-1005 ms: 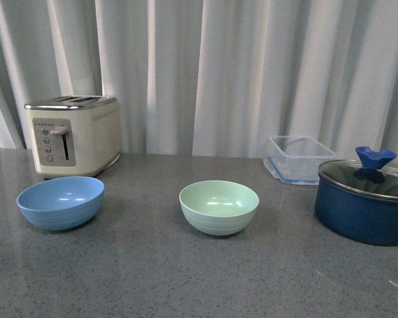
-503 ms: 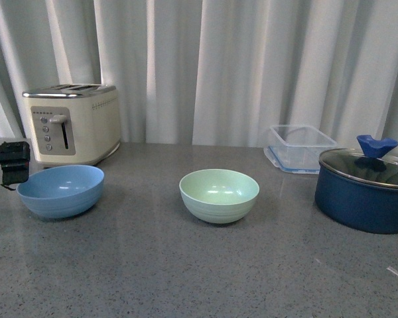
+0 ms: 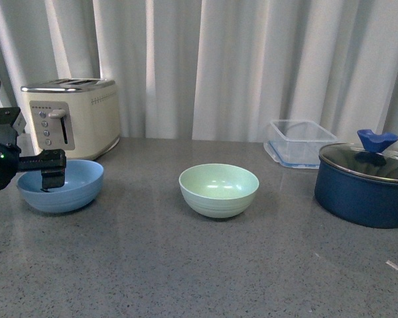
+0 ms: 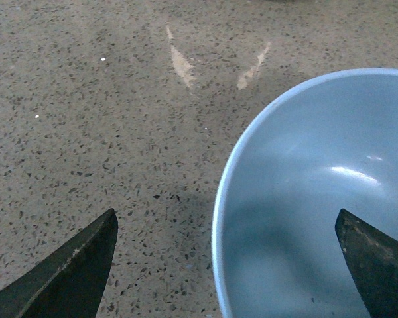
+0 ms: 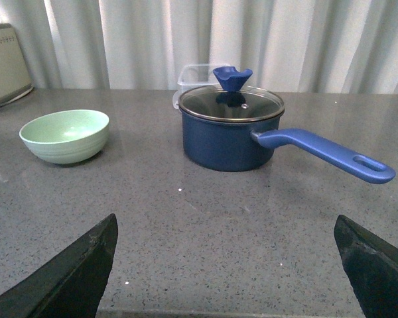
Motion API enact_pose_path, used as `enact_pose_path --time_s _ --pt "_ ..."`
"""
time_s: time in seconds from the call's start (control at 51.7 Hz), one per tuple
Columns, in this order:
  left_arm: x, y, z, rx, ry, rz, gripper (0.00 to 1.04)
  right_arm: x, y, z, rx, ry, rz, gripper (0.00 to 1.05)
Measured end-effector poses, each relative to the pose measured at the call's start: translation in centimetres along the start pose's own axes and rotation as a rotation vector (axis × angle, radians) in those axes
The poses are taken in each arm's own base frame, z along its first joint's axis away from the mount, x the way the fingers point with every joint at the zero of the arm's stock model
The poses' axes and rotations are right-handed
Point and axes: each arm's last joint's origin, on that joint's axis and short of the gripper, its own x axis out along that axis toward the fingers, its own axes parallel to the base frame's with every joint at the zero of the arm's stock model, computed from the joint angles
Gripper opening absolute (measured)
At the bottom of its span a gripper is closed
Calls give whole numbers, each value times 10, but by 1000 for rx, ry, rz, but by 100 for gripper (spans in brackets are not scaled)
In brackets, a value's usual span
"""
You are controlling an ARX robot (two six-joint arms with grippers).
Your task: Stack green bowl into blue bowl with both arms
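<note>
Left gripper (image 3: pixel 53 177) has moved in over the blue bowl (image 3: pixel 73 193), fingers spread astride its rim, gripping nothing. Right gripper (image 5: pixel 225 228) is spread wide and empty. Green bowl (image 3: pixel 219 190) sits untouched, well apart to the right of the blue one, so all the stacking is left.

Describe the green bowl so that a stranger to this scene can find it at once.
On the grey countertop, look midway between the cream toaster and the navy lidded saucepan. The green bowl stands there alone, upright and empty. Its pale mint colour separates it from the blue bowl by the toaster.
</note>
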Motion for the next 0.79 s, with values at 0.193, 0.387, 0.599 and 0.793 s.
enact_pose_path --time_s 0.193,0.387,0.599,0.793 --pt "1 4 -2 -26 16 37 69 0 0 0 0 0 0 95" --pt "1 8 -3 -54 23 64 42 0 0 0 0 0 0 95" --pt "-3 10 -2 -122 22 58 3 0 0 0 0 0 0 95" --pt "-8 7 1 -148 19 52 4 0 0 0 0 0 0 95"
